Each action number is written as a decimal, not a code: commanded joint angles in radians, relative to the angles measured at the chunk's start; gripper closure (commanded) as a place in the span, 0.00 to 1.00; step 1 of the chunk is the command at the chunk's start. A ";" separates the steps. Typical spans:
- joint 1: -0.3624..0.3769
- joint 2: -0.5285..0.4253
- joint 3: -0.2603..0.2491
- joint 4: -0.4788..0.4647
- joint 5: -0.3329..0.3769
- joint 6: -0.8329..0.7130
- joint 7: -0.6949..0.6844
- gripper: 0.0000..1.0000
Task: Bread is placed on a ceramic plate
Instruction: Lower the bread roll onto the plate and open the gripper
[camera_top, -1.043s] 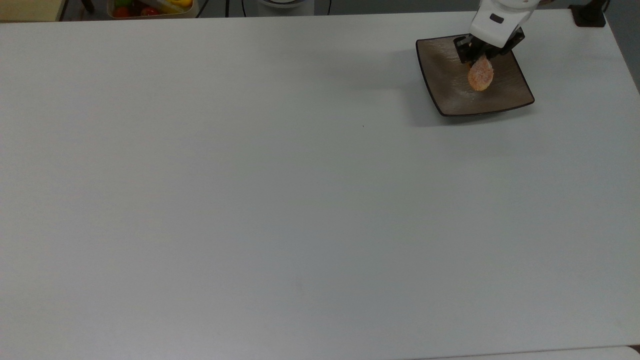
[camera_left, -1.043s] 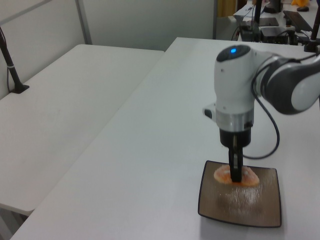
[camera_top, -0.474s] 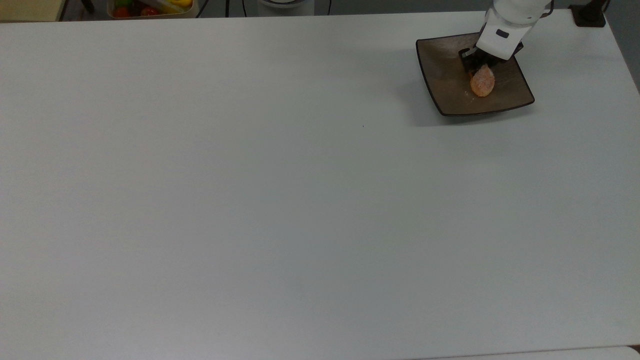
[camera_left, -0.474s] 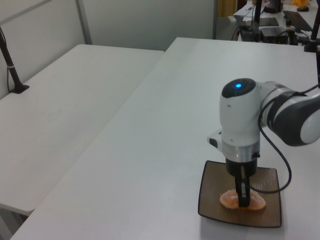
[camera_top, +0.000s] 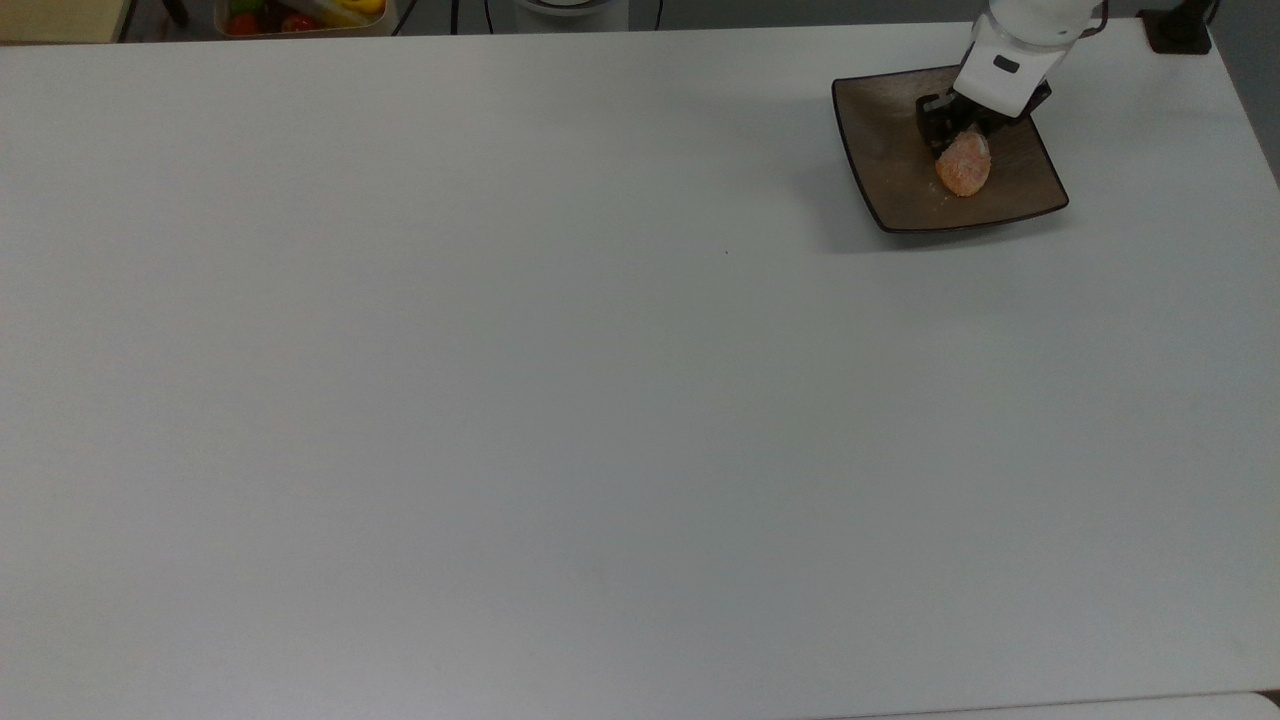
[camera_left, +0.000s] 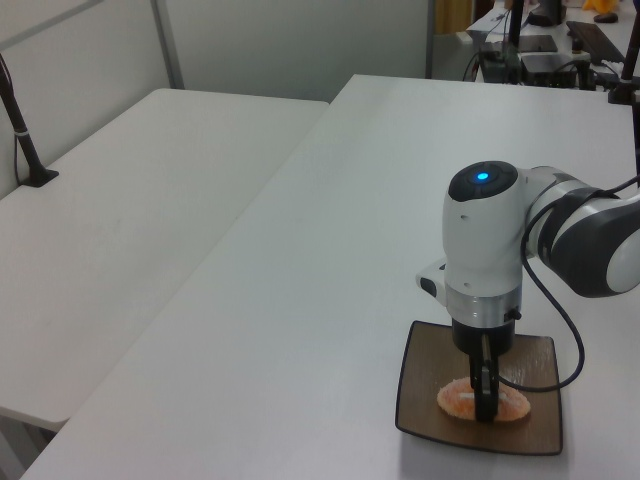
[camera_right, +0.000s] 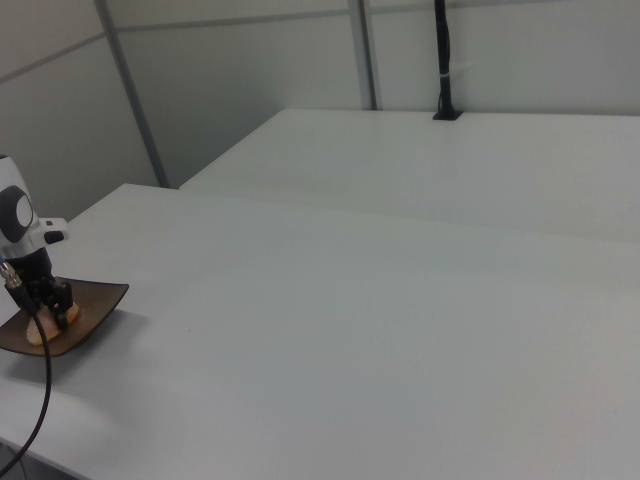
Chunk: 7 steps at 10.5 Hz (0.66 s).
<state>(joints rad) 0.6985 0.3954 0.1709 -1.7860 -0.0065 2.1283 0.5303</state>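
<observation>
Gripper (camera_left: 485, 398) low over the ceramic plate (camera_left: 415, 375), fingers straddling the bread (camera_left: 455, 402) at its middle; whether the grip has slackened cannot be told. In the top view the bread (camera_top: 963, 167) lies on the ceramic plate (camera_top: 885, 150), slightly toward 3 o'clock of centre, with the gripper (camera_top: 950, 125) at the bun's 12 o'clock end. Plate sits near the white table's (camera_top: 560, 400) far corner, at 1 o'clock in the top view. Risks, as judged: a soft sugary crust may cling to one finger, so a quick lift could drag the bun off; the glossy plate might skid toward the edge if nudged sideways.
</observation>
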 joint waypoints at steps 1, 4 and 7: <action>-0.005 0.003 -0.001 -0.016 -0.021 0.036 0.025 0.00; -0.008 -0.016 -0.001 -0.013 -0.021 0.027 0.027 0.00; -0.011 -0.094 -0.001 -0.010 -0.023 -0.048 0.025 0.00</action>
<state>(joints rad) 0.6895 0.3827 0.1705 -1.7806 -0.0110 2.1320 0.5335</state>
